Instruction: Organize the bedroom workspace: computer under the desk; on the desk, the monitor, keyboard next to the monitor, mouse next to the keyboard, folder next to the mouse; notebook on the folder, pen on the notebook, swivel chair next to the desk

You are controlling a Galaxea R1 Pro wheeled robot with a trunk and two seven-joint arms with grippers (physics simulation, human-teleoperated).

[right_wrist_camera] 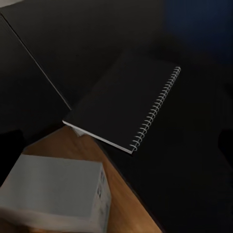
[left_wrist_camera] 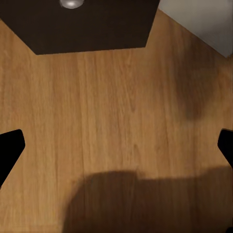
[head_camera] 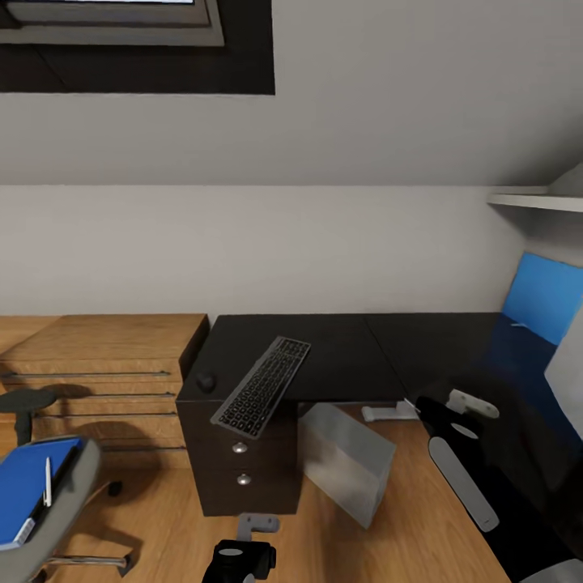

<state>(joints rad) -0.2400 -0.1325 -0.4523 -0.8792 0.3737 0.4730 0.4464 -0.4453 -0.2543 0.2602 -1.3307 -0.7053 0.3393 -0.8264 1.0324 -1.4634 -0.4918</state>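
Observation:
The desk (head_camera: pixel 356 348) has a glossy black top. The dark keyboard (head_camera: pixel 263 387) lies slanted on it, its near end hanging over the front edge. The small black mouse (head_camera: pixel 206 380) sits left of it. Below the top the grey computer (head_camera: pixel 344 461) stands tilted on the floor. At lower left the swivel chair (head_camera: pixel 69 502) carries the blue folder (head_camera: pixel 24 494) with the white pen (head_camera: pixel 47 482) on it. The dark spiral notebook (right_wrist_camera: pixel 121 104) lies on the desk, one corner past the edge, with my open right gripper (right_wrist_camera: pixel 116 145) above it. My left gripper (left_wrist_camera: pixel 116 145) hangs open over bare floor. The monitor is out of view.
A wooden drawer chest (head_camera: pixel 105 364) stands left of the desk. A dark cabinet with round knobs (head_camera: pixel 239 465) sits under the desk's left end. The blue back panel (head_camera: pixel 542 295) rises at the right. Wood floor (head_camera: pixel 405 542) lies open in front of the computer.

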